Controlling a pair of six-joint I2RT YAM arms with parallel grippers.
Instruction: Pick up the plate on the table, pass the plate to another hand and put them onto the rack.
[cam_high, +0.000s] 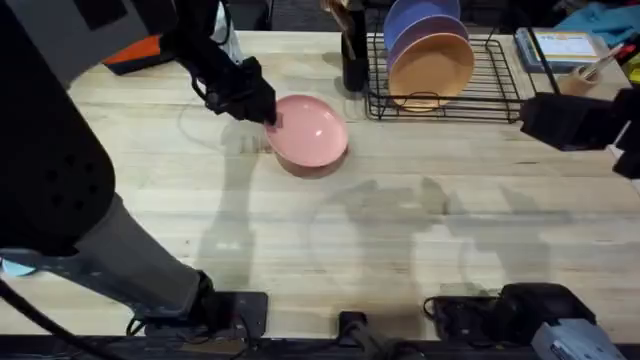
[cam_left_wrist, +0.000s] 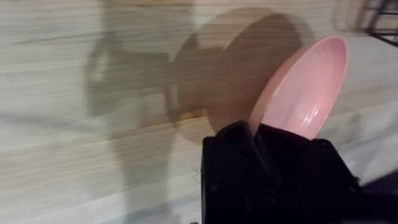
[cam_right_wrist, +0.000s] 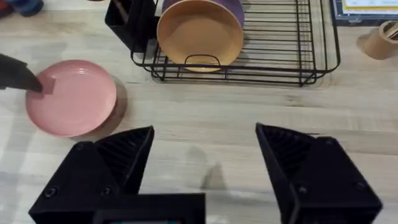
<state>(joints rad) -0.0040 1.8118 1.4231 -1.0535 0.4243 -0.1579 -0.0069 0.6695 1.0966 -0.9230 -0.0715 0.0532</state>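
Left gripper (cam_high: 268, 118) pinches the left edge of the plate (cam_high: 308, 133), a bit above the middle of the overhead view. Its black fingers are closed on the rim. The pink plate is tipped up, with its far side lifted off the table (cam_high: 400, 230), and a dark shadow lies on the wood under it. In the left wrist view the plate (cam_left_wrist: 305, 93) sticks up and out from between the black fingers (cam_left_wrist: 233, 140) at the lower right of the frame, and its round shadow falls on the planks behind it.

Right gripper (cam_right_wrist: 205, 155) sits at the bottom of the right wrist view with its two black fingers spread wide, and nothing is between them. In that view the plate (cam_right_wrist: 74, 98) is at the left, with the tip of the left gripper (cam_right_wrist: 43, 86) on its edge.

At the top of the overhead view, to the right of the middle, stands the black wire rack (cam_high: 490, 85). An orange plate (cam_high: 432, 68) and a purple plate (cam_high: 420, 22) stand upright in it. The pink plate is near the rack, to its lower left, but not touching it.
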